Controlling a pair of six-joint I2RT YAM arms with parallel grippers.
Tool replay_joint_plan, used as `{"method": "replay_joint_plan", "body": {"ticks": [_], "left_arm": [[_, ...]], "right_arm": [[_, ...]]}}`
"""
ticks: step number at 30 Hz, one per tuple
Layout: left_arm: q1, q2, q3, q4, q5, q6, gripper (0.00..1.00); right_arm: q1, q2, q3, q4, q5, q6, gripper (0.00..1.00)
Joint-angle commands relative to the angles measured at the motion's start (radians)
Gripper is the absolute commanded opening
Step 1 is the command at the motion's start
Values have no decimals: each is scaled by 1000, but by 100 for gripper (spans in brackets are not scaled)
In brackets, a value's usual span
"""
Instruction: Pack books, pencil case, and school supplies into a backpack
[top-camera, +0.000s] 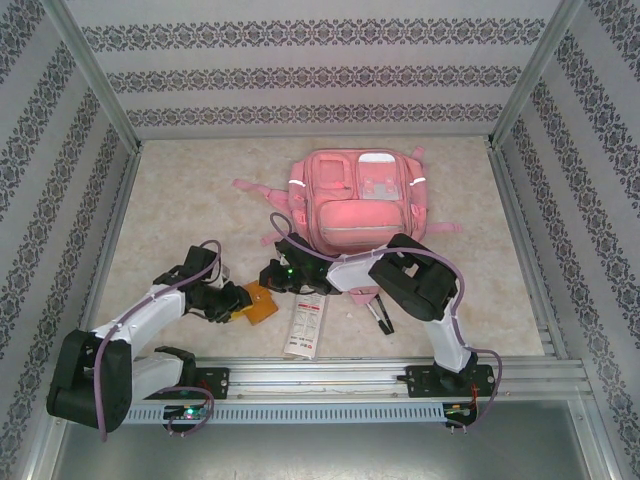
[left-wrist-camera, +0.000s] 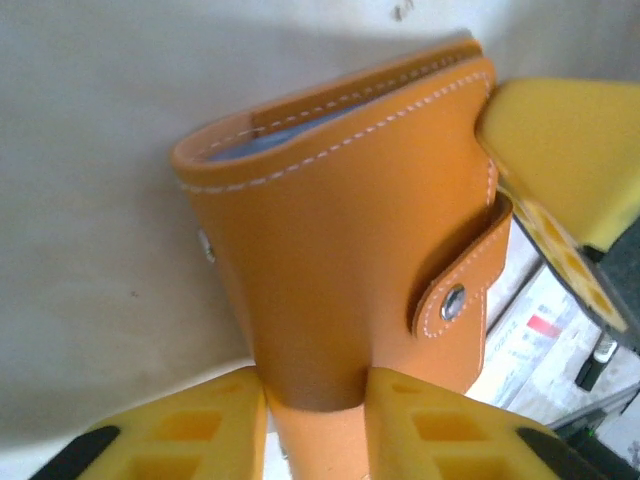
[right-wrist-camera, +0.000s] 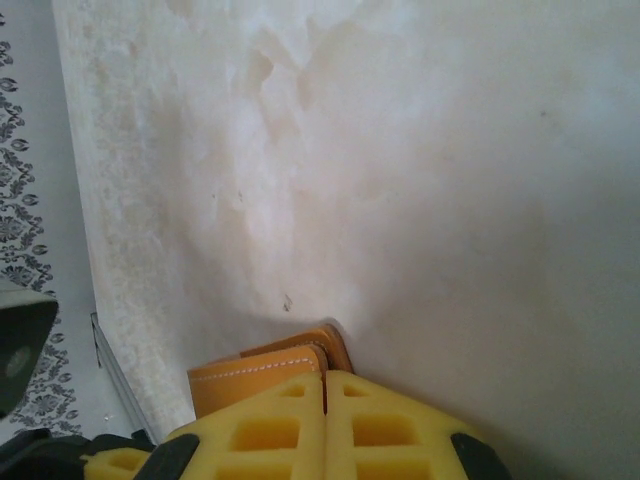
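The book (top-camera: 260, 303), orange-brown face up with a snap tab, lies just left of the white pencil case (top-camera: 305, 325). My left gripper (top-camera: 238, 303) is closing on it: in the left wrist view the book (left-wrist-camera: 350, 260) is between both yellow fingers (left-wrist-camera: 440, 430). My right gripper (top-camera: 270, 283) reaches in from the right, its fingers pressed together on the book's corner (right-wrist-camera: 262, 372). One of its fingers (left-wrist-camera: 555, 150) shows in the left wrist view against the book's edge. The black pens (top-camera: 382, 316) lie right of the pencil case. The pink backpack (top-camera: 360, 200) lies flat behind.
Patterned walls enclose the beige table (top-camera: 180, 200) on three sides. A metal rail (top-camera: 350, 375) runs along the near edge by the arm bases. The backpack's straps (top-camera: 250, 187) spread out to its left.
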Motion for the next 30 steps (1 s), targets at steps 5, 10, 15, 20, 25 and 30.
{"method": "replay_joint_plan", "body": {"ticks": [5,10,15,20,25,30], "left_arm": [[-6,-36,25,205,97,-6,24],[-6,-74,2,210,35,-50,59],[-7,-7,6,141,-59,-58,63],[-6,113,47,94,-80,-54,52],[-6,138,61,65,-110,-60,19],[-6,52,126,-17,-88,-6,3]], "right_arm": [[17,32,5,50,-80,31,0],[15,37,-12,74,-80,47,0],[17,34,-19,87,-83,59,0],[21,31,-17,92,-88,63,0],[23,19,-22,111,-87,62,0],[5,-33,-25,104,-108,-34,21]]}}
